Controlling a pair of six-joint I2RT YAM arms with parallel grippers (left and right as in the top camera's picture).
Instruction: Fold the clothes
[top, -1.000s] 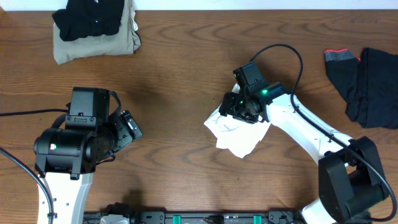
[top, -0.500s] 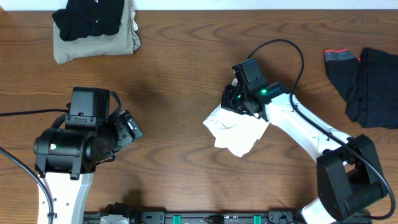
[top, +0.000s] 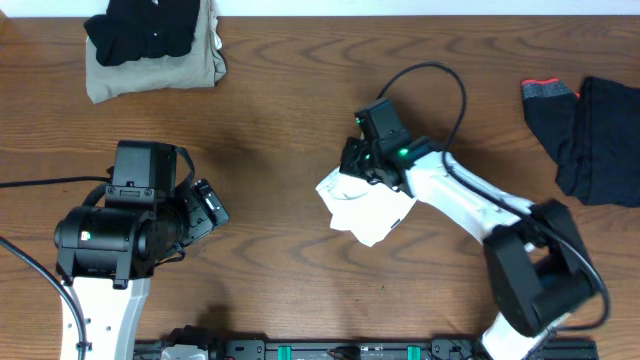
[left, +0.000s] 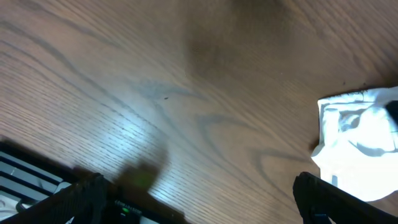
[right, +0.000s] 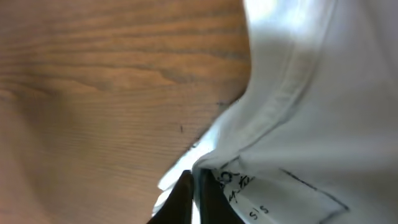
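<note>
White shirt (top: 365, 208) crumpled just past bench (top: 280, 120) centre toward three o'clock; twelve o'clock edge pinched tight between right fingers (right: 182, 202), seemingly for dragging flat; left fingers (left: 326, 202) spread wide, empty, idle at eight o'clock; folded khaki-and-black pile (top: 155, 50) at eleven o'clock.

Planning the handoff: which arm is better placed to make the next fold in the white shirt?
Right. The right gripper pinches the edge of the white shirt; the left gripper hangs open over the table, apart from the shirt.
</note>
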